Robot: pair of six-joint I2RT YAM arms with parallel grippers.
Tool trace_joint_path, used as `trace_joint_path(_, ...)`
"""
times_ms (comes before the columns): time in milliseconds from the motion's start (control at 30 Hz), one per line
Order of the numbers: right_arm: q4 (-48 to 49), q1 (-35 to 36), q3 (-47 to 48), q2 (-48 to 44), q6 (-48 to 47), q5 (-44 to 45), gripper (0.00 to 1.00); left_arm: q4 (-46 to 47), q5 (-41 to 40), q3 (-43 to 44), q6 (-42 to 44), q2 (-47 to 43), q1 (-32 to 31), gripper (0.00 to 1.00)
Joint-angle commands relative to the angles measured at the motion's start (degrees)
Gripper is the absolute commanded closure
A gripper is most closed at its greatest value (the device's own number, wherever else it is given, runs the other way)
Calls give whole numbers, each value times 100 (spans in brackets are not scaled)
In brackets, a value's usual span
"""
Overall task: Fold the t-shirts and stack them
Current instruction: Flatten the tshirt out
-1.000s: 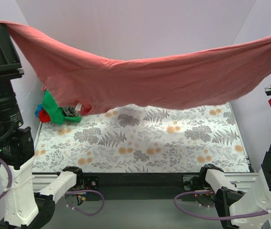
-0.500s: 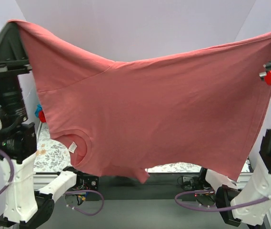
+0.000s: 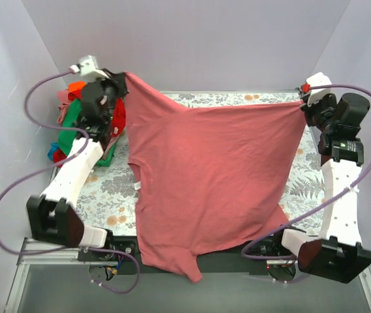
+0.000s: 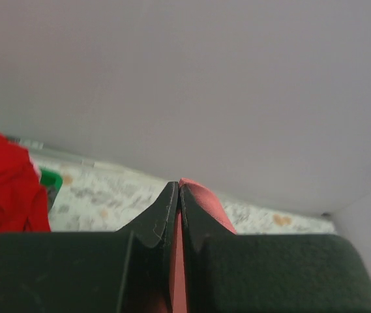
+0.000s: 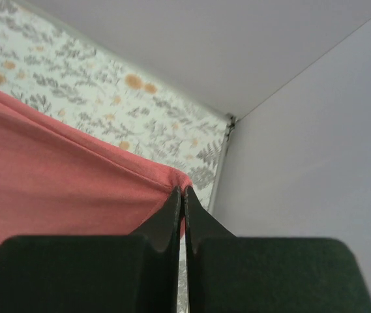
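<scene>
A salmon-pink t-shirt is stretched by one edge between both arms at the far side of the table, and its body runs toward the near edge, where a sleeve hangs over. A small white neck tag shows at its collar on the left. My left gripper is shut on the far left corner of this t-shirt. My right gripper is shut on the far right corner of the t-shirt. Other t-shirts, red, green and orange, lie in a pile at the far left.
The floral table cover shows on both sides of the shirt. Grey walls close the back and the sides. Purple cables loop from both arms. The arm bases stand at the near edge.
Both arms have swung from high near the camera out to the far side of the table, carrying the pink t-shirt. It hung in the air before; now it spreads down over the table.
</scene>
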Motion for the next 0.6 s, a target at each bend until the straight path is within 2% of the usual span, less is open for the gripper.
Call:
trace_joint_path(0, 1069, -12, -452, 204, -51, -11, 99, 460, 40, -132, 36, 560, 11, 100)
trace_joint_path(33, 1122, -3, -515, 310, -77, -11, 99, 513, 93, -97, 19, 989, 11, 100)
trace_joint_path(267, 1773, 14, -1025, 1127, -183, 173, 99, 355, 216, 711, 19, 2423, 28, 100)
trace_joint_path(567, 2608, 93, -1597, 1576, -43, 331, 99, 56, 313, 1441, 203, 3348, 37, 100)
